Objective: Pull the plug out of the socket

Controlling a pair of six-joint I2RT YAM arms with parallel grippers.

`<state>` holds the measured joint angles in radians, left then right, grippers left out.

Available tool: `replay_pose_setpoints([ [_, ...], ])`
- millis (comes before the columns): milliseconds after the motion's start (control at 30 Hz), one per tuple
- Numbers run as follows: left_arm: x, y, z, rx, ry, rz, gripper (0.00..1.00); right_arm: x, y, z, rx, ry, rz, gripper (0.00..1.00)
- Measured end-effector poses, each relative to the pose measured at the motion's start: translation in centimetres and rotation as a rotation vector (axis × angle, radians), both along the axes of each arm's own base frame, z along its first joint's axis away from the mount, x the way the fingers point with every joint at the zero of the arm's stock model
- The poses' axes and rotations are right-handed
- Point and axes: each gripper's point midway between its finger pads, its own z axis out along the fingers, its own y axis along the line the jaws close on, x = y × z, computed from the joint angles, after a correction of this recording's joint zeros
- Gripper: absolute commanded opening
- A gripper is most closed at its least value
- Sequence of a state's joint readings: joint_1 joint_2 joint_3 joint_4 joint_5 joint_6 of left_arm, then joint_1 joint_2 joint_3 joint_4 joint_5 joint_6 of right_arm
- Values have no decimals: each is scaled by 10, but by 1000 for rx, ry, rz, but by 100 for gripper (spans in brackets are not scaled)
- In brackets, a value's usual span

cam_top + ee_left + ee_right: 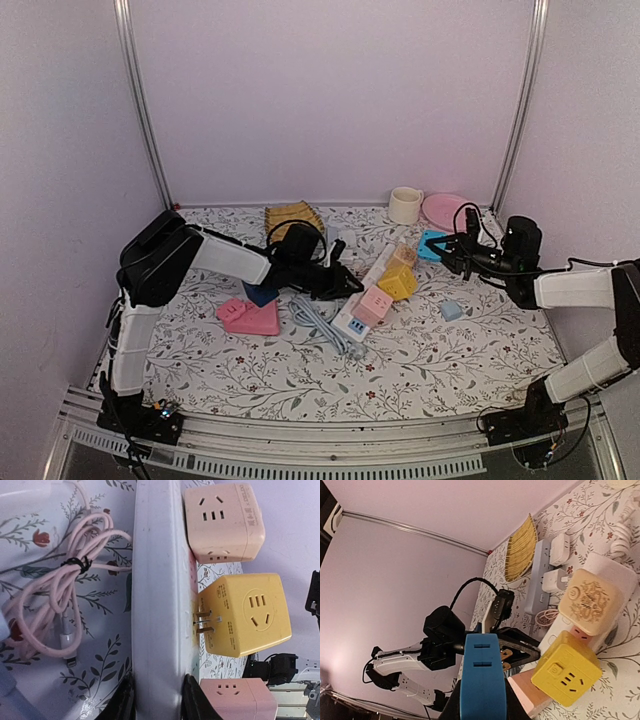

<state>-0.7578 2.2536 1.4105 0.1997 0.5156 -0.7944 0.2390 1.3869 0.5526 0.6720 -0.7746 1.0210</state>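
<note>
Nearest to the right wrist camera is the blue plug (482,677), a smooth plastic block with two short slots on its face. The right tool (482,709) is closed on it, with one dark finger on each side. The plug is held above the desk (420,350), well apart from the white power strip (157,580).

At the far edge of the desk a cream cup (405,205) stands just beside a pink plate (447,210). What is inside the cup I cannot tell.

The power strip is long, flat and glossy. It lies diagonally in the middle of the desk, on a cloth with a flower print. Three cube adapters with rounded corners sit on it in a row: a pink cube (237,697), a yellow cube (250,615) and a beige cube (590,602) with an ornament on its top. The yellow cube is tilted, and its metal pins show between its body and the strip — they are only partly inside.

The left tool (345,284) is closed on the power strip beside the pink cube, with its two black fingers against the long sides.

A coil of pink cable (50,595), bound with a black tie, lies on the cloth next to the strip. Farther away are a grey-blue strip (537,575) carrying white plugs and a ribbed yellow mat (520,550).
</note>
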Motion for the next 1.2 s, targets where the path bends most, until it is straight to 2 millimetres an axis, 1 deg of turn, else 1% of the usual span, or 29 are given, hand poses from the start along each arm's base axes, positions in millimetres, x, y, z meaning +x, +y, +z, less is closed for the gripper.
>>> replay_pose_setpoints([
  [67,1,1,-1,6,-4,4,0,3,-18,-10,-30,27,-49,3],
  [133,2,3,-4,19,-14,8,0,4,-34,-27,-63,74,-90,3],
  [267,5,6,-6,32,-39,13,0,1,-57,-60,-131,167,-149,4],
  [333,8,5,0,26,-66,12,0,-1,-66,-74,-158,197,-172,5],
  [467,-2,20,-26,99,-22,22,0,-3,-87,-101,-205,259,-220,14],
  [533,-4,22,-29,107,-16,21,0,-4,-94,-113,-225,287,-236,18],
  [567,-4,22,-29,107,-18,21,0,-4,-98,-118,-233,301,-244,23],
  [633,-4,22,-29,107,-20,21,0,-4,-106,-128,-249,321,-261,30],
  [800,-4,22,-29,106,-22,22,0,-2,-119,-139,-267,345,-291,49],
  [1000,-4,23,-29,108,-25,24,0,-1,-127,-143,-293,339,-312,63],
  [1133,-5,24,-29,109,-28,26,0,-3,-132,-147,-327,353,-331,73],
  [1200,-7,25,-29,109,-28,25,0,-5,-136,-145,-348,350,-345,78],
])
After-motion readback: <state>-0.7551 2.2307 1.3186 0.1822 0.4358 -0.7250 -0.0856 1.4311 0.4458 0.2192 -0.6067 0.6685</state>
